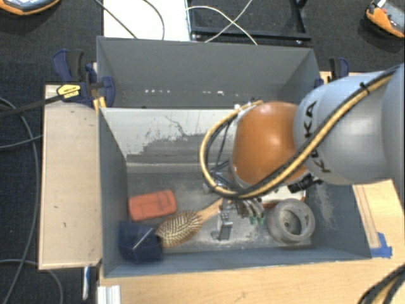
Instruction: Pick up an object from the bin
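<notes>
Lying wooden oval-headed bristle hairbrush (180, 228): is pointing its handle up-right, head lower-left.
Hand (224, 226): is hanging at the handle's tip, right of the brush; apart or together, cannot tell.

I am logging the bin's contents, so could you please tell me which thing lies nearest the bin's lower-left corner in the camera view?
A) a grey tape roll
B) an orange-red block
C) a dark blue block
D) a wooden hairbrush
C: the dark blue block sits in that corner, with the wooden hairbrush just to its right, the orange-red block above it and the grey tape roll far to the right.
</notes>
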Tool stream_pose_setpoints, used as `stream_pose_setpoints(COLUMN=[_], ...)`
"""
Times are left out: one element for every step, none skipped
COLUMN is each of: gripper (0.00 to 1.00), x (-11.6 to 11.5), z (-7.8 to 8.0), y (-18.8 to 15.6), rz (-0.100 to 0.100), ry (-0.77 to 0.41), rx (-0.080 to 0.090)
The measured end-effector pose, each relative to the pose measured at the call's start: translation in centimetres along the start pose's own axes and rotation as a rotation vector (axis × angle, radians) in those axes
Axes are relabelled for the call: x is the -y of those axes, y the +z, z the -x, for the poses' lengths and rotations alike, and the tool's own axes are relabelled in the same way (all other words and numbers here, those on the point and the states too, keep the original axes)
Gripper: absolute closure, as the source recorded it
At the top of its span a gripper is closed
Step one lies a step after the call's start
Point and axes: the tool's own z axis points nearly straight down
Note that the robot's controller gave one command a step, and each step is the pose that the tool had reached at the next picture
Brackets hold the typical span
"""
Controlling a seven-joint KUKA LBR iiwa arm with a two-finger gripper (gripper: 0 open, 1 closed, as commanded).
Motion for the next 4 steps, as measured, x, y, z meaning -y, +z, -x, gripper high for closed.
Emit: stream_pose_setpoints(gripper=[0.00,1.00,1.00,1.00], x=[-2.9,-4.9,-4.9,-5.9], z=[-1.2,5.3,5.1,5.5], y=[6.4,1.8,2.0,-7.0], rz=[-0.001,0.001,0.001,0.001], ry=[-0.226,-0.488,-0.486,-0.479], rx=[-0.006,0.006,0.001,0.003])
